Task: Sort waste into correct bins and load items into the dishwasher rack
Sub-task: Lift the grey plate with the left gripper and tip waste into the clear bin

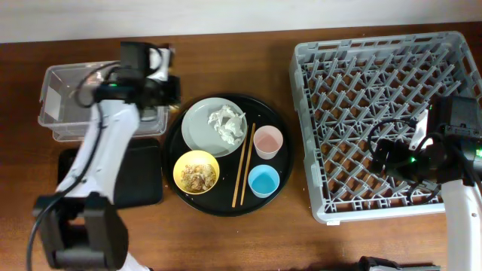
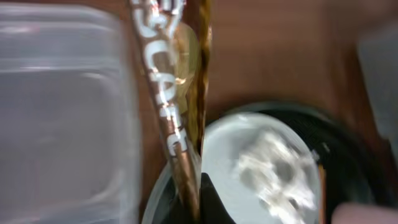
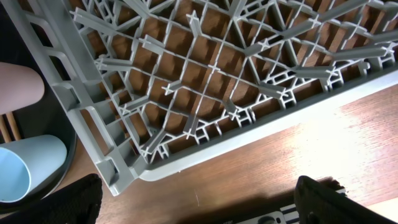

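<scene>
Left gripper [image 1: 167,90] pinches coffee sachet [image 2: 177,118] beside clear tub [image 1: 75,69], unreleased. Right gripper [image 3: 199,205] spread, empty. Rack [image 1: 305,113] bare; tissue [image 1: 228,124], scraps [image 1: 197,175], chopsticks [image 1: 243,165] on round tray [image 1: 226,205].

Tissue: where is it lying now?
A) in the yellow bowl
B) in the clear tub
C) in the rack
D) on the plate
D: overhead, the crumpled tissue sits on the plate, which rests on the round black tray.

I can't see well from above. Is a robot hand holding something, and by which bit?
The left gripper pinches the brown-yellow strip by one end. The right gripper is open and empty.
</scene>
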Motion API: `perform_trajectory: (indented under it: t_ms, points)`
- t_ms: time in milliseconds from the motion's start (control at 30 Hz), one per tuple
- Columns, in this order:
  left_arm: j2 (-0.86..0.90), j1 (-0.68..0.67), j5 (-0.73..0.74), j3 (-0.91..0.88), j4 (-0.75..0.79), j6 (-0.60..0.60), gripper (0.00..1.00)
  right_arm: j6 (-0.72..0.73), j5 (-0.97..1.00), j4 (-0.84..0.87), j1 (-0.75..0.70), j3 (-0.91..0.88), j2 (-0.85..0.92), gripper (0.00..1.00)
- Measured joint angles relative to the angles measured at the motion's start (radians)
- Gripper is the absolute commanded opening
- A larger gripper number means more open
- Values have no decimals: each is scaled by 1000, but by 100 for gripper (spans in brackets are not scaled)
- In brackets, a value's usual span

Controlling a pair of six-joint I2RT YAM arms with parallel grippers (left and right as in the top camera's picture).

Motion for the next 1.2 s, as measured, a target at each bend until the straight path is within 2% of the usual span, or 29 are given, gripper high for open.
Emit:
perform_trajectory:
  t_ms: [33,67,133,167,200,300,367,400,500,600,700,767,800,833,900,1000,1100,1200]
  points:
    - [-18,61,-25,7,1,-55,1,0,0,0,0,0,0,99]
    - [-18,129,-41,7,0,-128,18,0,0,0,0,0,0,99]
    - [-16,244,-64,7,1,-226,48,0,0,0,0,0,0,99]
    - [-15,275,-71,7,1,-253,68,0,0,0,0,0,0,98]
    - [-15,291,-72,7,1,-266,73,0,0,0,0,0,0,98]
    - [-13,299,-73,7,1,-284,73,0,0,0,0,0,0,99]
    - [-11,279,-17,7,-5,-256,73,0,0,0,0,0,0,99]
    - [-9,237,7,7,-14,-211,73,0,0,0,0,0,0,99]
    - [26,-34,43,7,-26,-25,74,0,0,0,0,0,0,99]
    - [143,-223,23,7,-26,25,74,0,0,0,0,0,0,99]
    - [250,-309,16,7,-25,32,74,0,0,0,0,0,0,99]
    - [309,-345,-2,7,-23,34,42,0,0,0,0,0,0,99]
    - [325,-351,1,7,-21,35,15,0,0,0,0,0,0,98]
    - [327,-359,-8,7,-24,39,0,0,0,0,0,0,0,98]
    - [327,-360,-23,8,-29,39,0,0,0,0,0,0,0,99]
    - [312,-343,-124,22,-72,39,0,0,0,0,0,0,0,99]
    - [186,-267,-150,25,-82,39,0,0,0,0,0,0,0,99]
    - [153,-266,-102,33,-82,39,0,0,0,0,0,0,0,99]
